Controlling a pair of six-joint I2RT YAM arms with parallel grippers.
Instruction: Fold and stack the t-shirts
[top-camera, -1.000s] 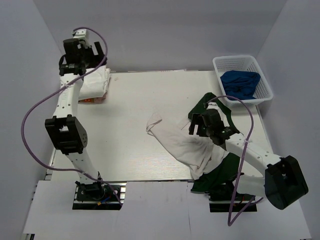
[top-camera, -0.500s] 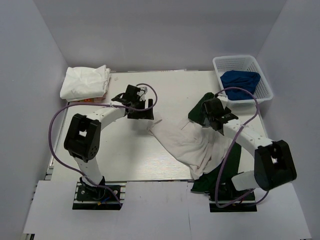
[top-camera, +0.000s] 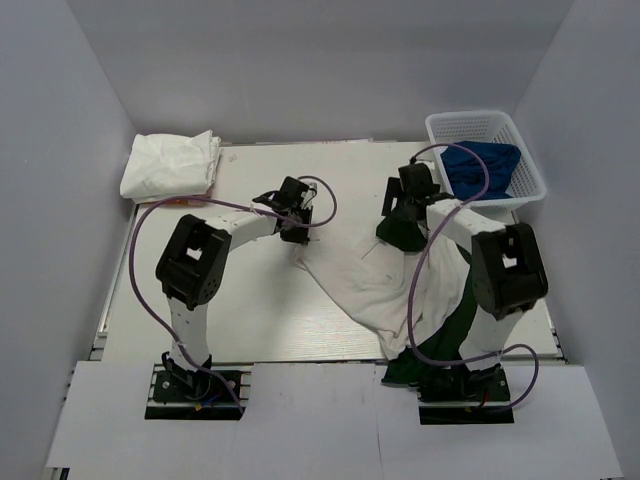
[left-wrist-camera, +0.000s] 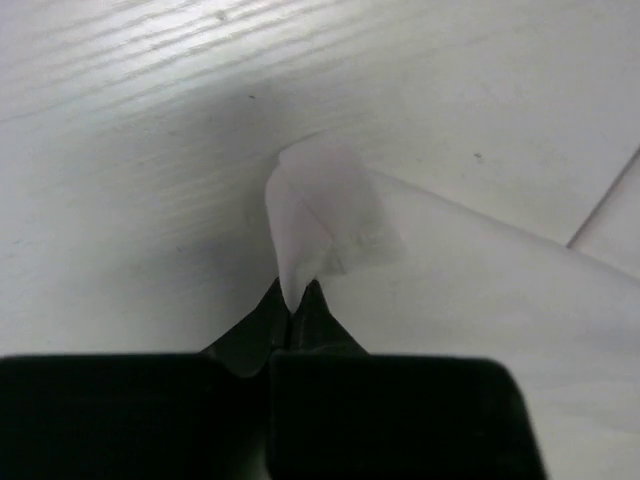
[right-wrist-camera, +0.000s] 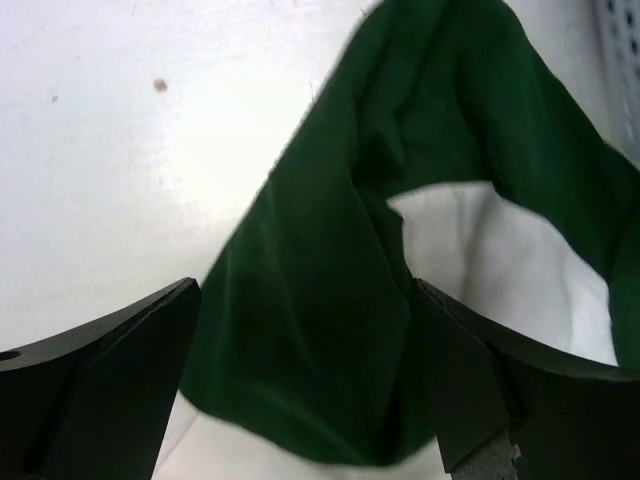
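Note:
A white t-shirt with dark green parts (top-camera: 385, 290) lies crumpled across the right half of the table. My left gripper (top-camera: 297, 232) is at the shirt's left white corner (left-wrist-camera: 320, 215). In the left wrist view that gripper (left-wrist-camera: 293, 305) is shut on the tip of this corner. My right gripper (top-camera: 400, 208) hovers at the shirt's far green sleeve (right-wrist-camera: 340, 250). It is open, its fingers (right-wrist-camera: 120, 370) straddling the green cloth. A folded white t-shirt bundle (top-camera: 170, 165) rests at the back left corner.
A white basket (top-camera: 528, 165) holding blue cloth (top-camera: 480, 165) stands at the back right. The green hem of the shirt (top-camera: 440, 350) hangs over the table's near edge beside the right arm's base. Grey walls close in both sides.
The left arm swung from the folded bundle at the back left to the shirt's white corner and shut on it. The right gripper moved away from me to the green sleeve.

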